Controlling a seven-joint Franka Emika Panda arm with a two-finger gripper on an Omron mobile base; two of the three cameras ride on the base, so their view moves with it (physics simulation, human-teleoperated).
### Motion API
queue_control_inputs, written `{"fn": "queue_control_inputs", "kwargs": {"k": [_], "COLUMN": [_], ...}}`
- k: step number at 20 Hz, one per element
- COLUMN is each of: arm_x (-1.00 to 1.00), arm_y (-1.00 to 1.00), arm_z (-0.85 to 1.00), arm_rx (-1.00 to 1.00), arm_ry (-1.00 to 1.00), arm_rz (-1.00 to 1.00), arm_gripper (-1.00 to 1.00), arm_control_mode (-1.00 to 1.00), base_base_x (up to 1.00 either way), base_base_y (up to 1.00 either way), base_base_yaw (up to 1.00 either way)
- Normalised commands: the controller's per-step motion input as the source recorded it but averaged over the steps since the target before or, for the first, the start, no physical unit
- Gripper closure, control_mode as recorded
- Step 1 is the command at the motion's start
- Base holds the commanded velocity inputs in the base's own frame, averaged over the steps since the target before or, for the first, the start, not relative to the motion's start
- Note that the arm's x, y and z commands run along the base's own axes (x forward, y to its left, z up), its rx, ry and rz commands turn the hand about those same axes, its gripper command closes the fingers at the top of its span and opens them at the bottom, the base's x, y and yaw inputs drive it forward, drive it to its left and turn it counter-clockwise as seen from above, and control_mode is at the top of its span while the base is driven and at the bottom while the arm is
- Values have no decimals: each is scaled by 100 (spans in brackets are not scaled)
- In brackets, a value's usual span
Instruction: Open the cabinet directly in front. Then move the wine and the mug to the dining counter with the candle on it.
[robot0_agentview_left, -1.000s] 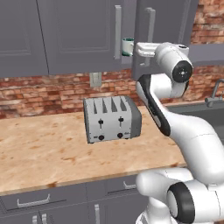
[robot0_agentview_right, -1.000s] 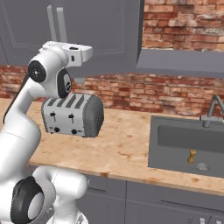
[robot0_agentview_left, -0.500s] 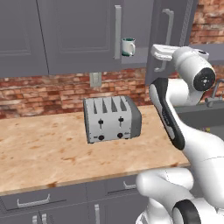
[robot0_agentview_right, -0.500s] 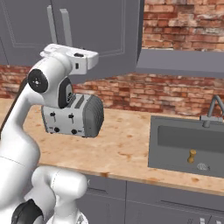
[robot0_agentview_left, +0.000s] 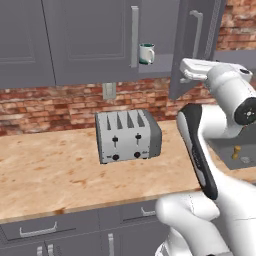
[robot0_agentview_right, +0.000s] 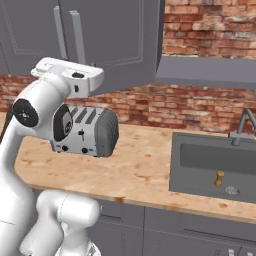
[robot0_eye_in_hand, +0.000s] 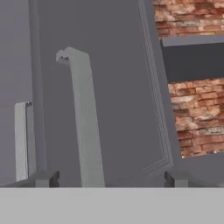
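Panelled grey cabinet (robot0_agentview_left: 90, 40) door ajar, squared silver bar handle (robot0_eye_in_hand: 85, 131) (matte)

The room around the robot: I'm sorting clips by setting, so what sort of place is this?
A kitchen: a toaster on a stone-look counter, a sink, and grey wall cabinets against brick.

The light is even and soft in all views, with no glare. The toaster (robot0_agentview_left: 128, 136) throws only a faint shadow on the table (robot0_agentview_left: 55, 170). The hand view looks slightly blurred.
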Motion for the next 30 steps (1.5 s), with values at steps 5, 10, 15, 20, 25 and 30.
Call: {"fn": "queue_control_inputs", "kwargs": {"k": [5, 10, 15, 20, 25, 30], "arm_x": [-91, -29, 42, 98, 100, 98], "arm_y": [47, 100, 88, 27, 5, -5], "arm_z": [0, 0, 0, 0, 0, 0], "arm_rx": [-5, -16, -15, -5, -2, 0], "arm_ry": [-1, -1, 1, 13, 15, 12], "arm_rz": [0, -6, -28, -24, -30, -24], "arm_gripper": [-100, -100, -100, -100, -100, -100], "arm_control_mode": [-100, -100, -100, -100, -100, -100], "base_base_x": [0, 0, 0, 0, 0, 0], "base_base_y": [0, 0, 0, 0, 0, 0], "base_base_yaw": [0, 0, 0, 0, 0, 0]}}
